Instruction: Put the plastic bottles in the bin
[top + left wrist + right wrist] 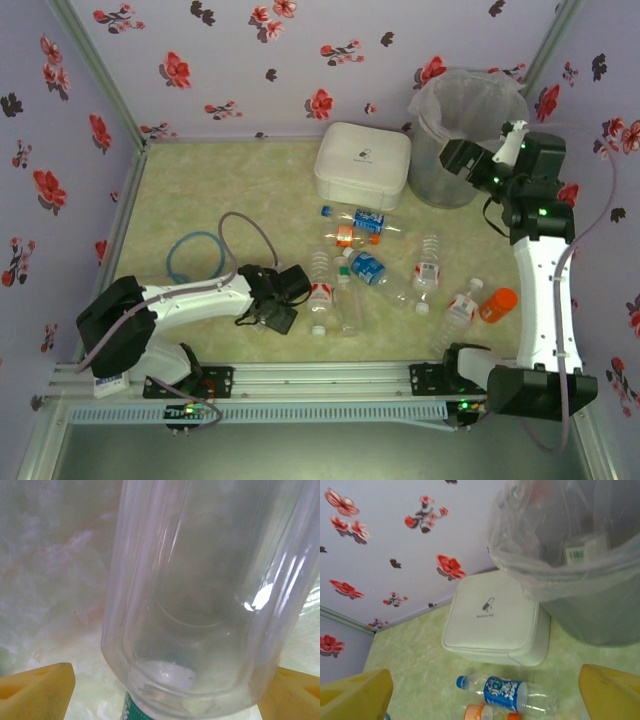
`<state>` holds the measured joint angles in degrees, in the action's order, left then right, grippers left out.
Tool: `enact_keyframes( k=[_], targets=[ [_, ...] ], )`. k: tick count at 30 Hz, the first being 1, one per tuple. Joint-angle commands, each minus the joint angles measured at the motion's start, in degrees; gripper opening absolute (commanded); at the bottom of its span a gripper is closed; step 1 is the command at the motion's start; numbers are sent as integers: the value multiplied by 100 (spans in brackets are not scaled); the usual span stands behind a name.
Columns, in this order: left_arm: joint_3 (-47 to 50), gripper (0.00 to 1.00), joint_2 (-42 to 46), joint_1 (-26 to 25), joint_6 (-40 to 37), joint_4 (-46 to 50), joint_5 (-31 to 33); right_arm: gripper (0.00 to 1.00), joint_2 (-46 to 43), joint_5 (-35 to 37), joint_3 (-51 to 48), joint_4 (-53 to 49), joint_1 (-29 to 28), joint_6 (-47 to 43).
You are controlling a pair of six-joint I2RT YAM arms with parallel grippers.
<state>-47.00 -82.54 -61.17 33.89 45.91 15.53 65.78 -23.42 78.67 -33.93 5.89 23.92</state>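
Left jaws open astride clear bottle (200, 580) lying on desk (50, 580), long axis away from camera, far end cut off; other bottles (368, 268) lie mid-desk, mixed headings. Right jaws open beside bin (440, 180).

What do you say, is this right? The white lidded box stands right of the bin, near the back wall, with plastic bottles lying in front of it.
No. The white lidded box stands left of the bin, not right, as the top external view shows. It is near the back wall, with plastic bottles lying in front of it.
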Motion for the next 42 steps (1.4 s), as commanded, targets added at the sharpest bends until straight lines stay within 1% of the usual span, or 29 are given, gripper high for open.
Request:
enact_keyframes(
  k=[1, 4, 7, 9, 12, 15, 20, 22, 25, 27, 29, 31, 33, 35, 38, 39, 41, 42],
  targets=[
    [-18, 88, 88, -79, 328, 319, -188, 95, -144, -113, -271, 364, -86, 268],
    [202, 84, 194, -80, 475, 137, -277, 92, -223, -97, -486, 463, -153, 293],
    [227, 78, 187, -97, 551, 70, -339, 89, -188, -30, -584, 580, -231, 429],
    [202, 71, 141, -106, 562, 54, -345, 86, -171, -16, -624, 713, -323, 517],
    [154, 63, 9, -106, 528, 73, -307, 85, -150, 32, -613, 722, -454, 496],
    [79, 51, -148, -106, 490, 129, -237, 84, -153, 57, -632, 628, -501, 408],
    [-85, 38, -328, -106, 439, 185, -143, 82, -205, 1, -713, 514, -549, 334],
    [-145, 36, -305, -106, 421, 229, -50, 80, -230, -97, -746, 507, -577, 332],
    [-268, 35, -148, -103, 418, 351, 284, 79, -268, -438, -829, 564, -694, 271],
    [-367, 32, 33, -90, 426, 376, 664, 78, -400, -815, -1029, 875, -896, 207],
    [-467, 30, 232, -70, 361, 287, 916, 77, -594, -933, -1361, 1366, -1158, 393],
    [-535, 27, 471, -62, 310, 40, 1098, 76, -720, -1113, -1612, 1766, -1422, 576],
    [-509, 20, 772, -36, 289, -439, 1254, 73, -761, -1152, -1772, 1958, -1715, 674],
    [-370, 14, 1046, -2, 308, -1127, 1314, 70, -747, -1055, -1895, 2074, -2014, 671],
    [23, 9, 1425, 1, 57, -2375, 1016, 66, -698, -328, -1899, 1789, -2612, 377],
    [132, 6, 1532, 0, -16, -2696, 914, 65, -670, -231, -1891, 1770, -2776, 355],
    [337, 1, 1710, 8, -135, -3182, 714, 65, -602, -489, -2000, 2114, -3004, 585],
    [464, 0, 1799, 8, -209, -3439, 576, 68, -538, -666, -2095, 2391, -3103, 763]
  ],
)
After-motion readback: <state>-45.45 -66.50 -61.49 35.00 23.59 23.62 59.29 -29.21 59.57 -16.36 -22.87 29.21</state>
